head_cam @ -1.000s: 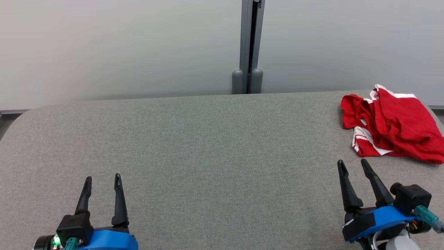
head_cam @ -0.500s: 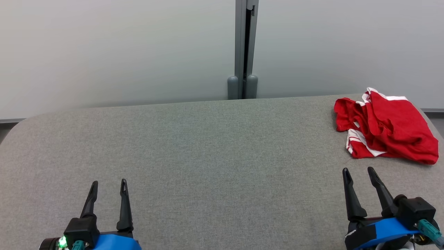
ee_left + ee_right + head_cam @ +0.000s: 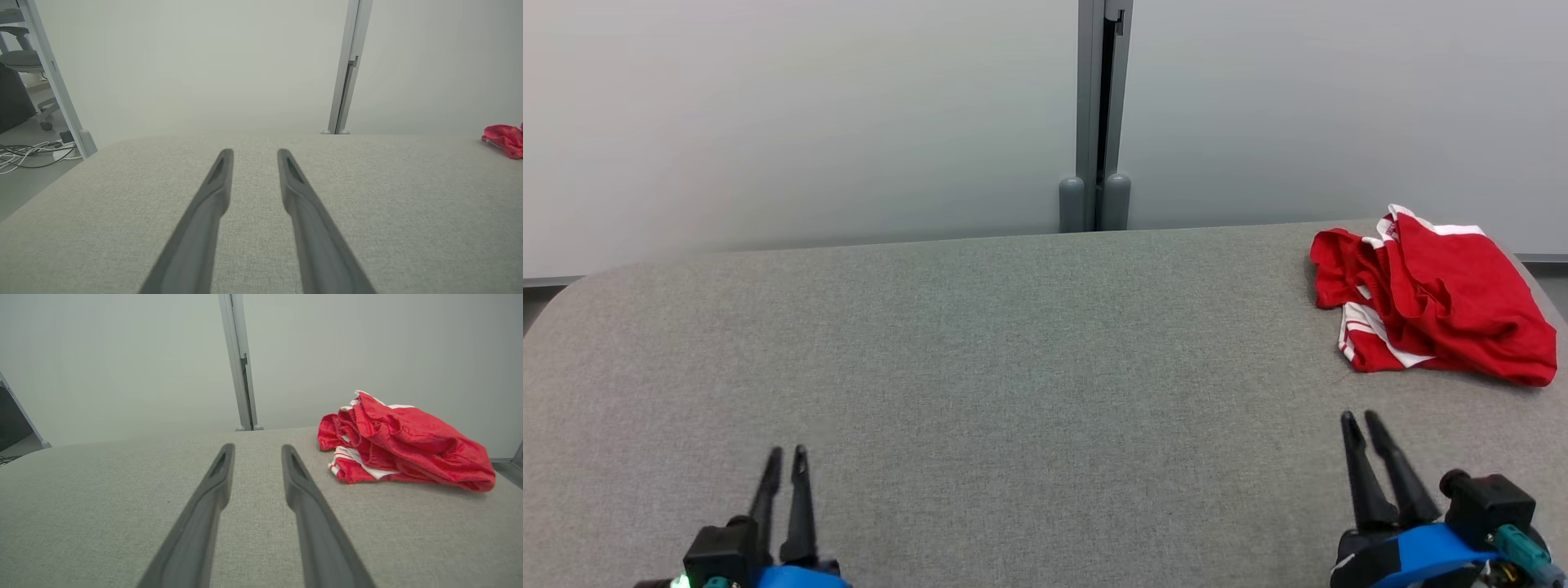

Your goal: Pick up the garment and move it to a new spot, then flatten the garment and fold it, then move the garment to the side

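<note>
The garment (image 3: 1437,302) is a crumpled red piece with white stripes, lying at the far right of the grey fabric-covered table (image 3: 1045,343). My right gripper (image 3: 1360,416) sits low at the near right, a short way in front of the garment and apart from it, its fingers a narrow gap apart with nothing between them. The right wrist view has the garment (image 3: 400,441) ahead and to the right of that gripper (image 3: 257,447). At the near left my left gripper (image 3: 786,451) is open by a narrow gap and empty. From the left gripper (image 3: 254,153), the garment (image 3: 504,139) lies far off at the right edge.
A pale partition wall with a grey vertical post (image 3: 1098,114) stands right behind the table's far edge. The table has rounded corners at left and right. Off its left side are the floor with loose cables (image 3: 24,151) and an office chair (image 3: 20,61).
Both grippers' fingers have come much closer together and both have drawn back toward the near edge. The head camera shifted a little at first; the garment has not moved.
</note>
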`<state>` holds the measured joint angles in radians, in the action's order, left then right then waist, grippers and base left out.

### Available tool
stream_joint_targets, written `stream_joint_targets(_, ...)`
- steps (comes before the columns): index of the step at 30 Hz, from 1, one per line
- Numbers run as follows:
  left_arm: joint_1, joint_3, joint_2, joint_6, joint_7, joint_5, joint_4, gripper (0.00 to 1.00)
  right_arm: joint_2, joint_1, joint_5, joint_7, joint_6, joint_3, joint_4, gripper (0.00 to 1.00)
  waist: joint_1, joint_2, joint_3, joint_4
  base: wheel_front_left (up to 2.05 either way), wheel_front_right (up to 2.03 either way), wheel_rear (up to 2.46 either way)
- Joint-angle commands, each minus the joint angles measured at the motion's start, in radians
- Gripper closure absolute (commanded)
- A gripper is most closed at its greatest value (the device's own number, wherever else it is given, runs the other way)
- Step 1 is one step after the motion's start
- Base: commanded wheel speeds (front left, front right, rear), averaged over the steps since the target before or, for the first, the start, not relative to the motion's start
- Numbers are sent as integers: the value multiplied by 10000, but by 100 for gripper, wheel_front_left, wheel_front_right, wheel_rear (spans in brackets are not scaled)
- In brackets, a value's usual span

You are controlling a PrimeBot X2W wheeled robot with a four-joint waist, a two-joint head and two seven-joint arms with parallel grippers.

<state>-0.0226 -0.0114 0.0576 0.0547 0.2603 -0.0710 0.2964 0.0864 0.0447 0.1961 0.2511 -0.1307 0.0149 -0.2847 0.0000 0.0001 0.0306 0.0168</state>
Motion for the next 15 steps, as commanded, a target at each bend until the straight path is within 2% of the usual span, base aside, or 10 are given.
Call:
stream_joint_targets(1, -36, -7, -15, 1, -26, -13, 81, 100, -8, -35, 17, -10, 0, -5, -75, 100, 0, -1, 0, 0, 0, 0, 0)
stream_joint_targets(4, -102, -67, -43, 11, -126, -201, 305, 100, -35, -102, 223, -104, 0, 15, -281, 100, 0, -1, -3, -1, 0, 0, 0)
stream_joint_targets(15, 139, -231, -45, 125, -686, -2478, 186, 100, -82, 20, 2306, -644, 0, 173, -166, 100, 0, -1, -32, -16, 0, 0, 0)
